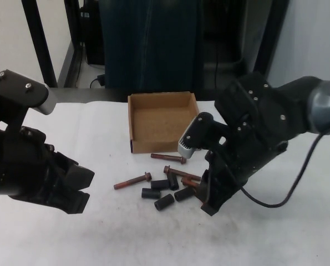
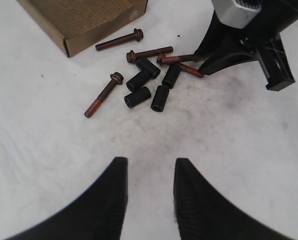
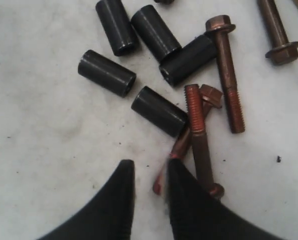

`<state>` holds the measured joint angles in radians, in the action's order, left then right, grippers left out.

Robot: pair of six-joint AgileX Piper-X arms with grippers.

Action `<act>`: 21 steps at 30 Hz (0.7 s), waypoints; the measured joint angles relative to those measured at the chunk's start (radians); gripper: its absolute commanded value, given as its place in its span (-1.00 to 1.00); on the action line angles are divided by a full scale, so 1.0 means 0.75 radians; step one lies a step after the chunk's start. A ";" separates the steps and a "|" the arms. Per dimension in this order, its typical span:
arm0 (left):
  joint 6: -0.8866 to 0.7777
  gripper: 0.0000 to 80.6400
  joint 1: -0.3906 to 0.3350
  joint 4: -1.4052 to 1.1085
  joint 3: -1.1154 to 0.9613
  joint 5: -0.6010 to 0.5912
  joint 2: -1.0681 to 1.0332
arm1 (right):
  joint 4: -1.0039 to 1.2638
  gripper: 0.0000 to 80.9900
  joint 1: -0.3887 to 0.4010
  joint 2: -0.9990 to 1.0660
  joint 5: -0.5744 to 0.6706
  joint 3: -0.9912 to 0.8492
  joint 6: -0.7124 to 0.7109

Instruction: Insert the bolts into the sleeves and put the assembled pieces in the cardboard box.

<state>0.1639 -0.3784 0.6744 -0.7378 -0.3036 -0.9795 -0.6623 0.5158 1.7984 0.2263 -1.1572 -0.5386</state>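
Bolts (image 3: 228,85) and sleeves (image 3: 107,72): 5 of each counted, all loose in 1 small heap on the table (image 1: 153,238), just in front of the cardboard box (image 1: 165,124). No bolt sits in a sleeve yet, and the box is bare inside. 2 bolts lie crossed at the heap's edge. 1 bolt lies apart on the side toward the left arm, and another lies nearest the box.

Handling, as a judgement: metal parts, stiff and hard, weighty for their size. The round smooth sides will roll and may slip in a pinch. Take a bolt across the plain shank near the head and leave the threaded end free. Take a sleeve across its outer wall at mid-length, with the bore unblocked.

Right hand (image 3: 147,172): low over the crossed bolts, fingers a narrow gap apart, holding nothing. The tip of 1 bolt lies at that gap, but contact cannot be judged from the wrist view.

Left hand (image 2: 150,175): well apart from the heap, fingers moderately spread, holding nothing.
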 measured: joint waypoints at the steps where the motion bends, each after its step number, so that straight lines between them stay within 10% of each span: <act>1: 0.000 -0.24 0.000 0.000 0.000 0.000 0.000 | 0.004 -0.45 0.000 0.017 -0.006 -0.010 -0.003; 21: 0.000 -0.24 0.000 0.000 0.000 0.000 0.000 | 0.165 -0.76 0.004 0.142 -0.184 -0.048 -0.151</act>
<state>0.1639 -0.3784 0.6744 -0.7378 -0.3036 -0.9795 -0.5386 0.5188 1.9046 0.0882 -1.1933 -0.6520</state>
